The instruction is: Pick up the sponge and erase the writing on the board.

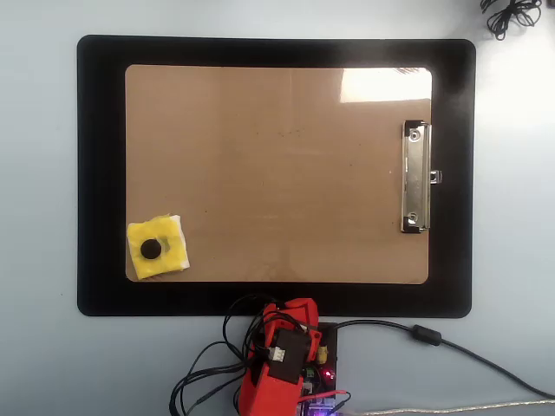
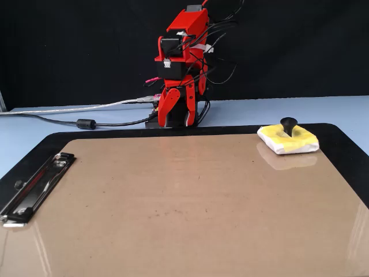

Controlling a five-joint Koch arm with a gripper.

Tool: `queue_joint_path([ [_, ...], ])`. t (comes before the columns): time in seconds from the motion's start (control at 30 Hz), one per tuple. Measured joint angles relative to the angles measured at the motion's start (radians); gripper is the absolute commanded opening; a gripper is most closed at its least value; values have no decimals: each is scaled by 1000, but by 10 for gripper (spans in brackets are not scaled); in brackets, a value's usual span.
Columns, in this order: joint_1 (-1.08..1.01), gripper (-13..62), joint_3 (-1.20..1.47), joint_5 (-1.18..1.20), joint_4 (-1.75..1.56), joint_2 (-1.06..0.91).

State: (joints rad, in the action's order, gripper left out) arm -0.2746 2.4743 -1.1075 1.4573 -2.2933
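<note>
We see the sponge (image 1: 158,250) lying on the board (image 1: 277,173), in the corner far from its metal clip (image 1: 415,177). The gripper (image 2: 174,109) hangs folded at the arm's base, just off the board's edge, well apart from the sponge; its fingers stand slightly spread, holding nothing.

Black mat (image 1: 100,173) on pale blue table (image 1: 39,208), black cable w/ ferrite (image 1: 422,334), dark cord bundle (image 1: 510,16) top-right corner

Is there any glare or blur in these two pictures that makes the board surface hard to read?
Overhead view: a bright white glare patch sits on the board in its upper right corner, above the metal clip; the rest is evenly lit and sharp. Fixed view: the glossy board mirrors the sponge and shows pale streaks at the lower corners; nothing is blurred.
</note>
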Motion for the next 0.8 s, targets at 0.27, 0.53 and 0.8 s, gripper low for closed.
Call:
queue_joint_path([
  [0.27,26,335,-5,-161,43,0],
  [0.53,104,341,0,-150,43,0],
  [0.8,118,343,0,-144,43,0],
])
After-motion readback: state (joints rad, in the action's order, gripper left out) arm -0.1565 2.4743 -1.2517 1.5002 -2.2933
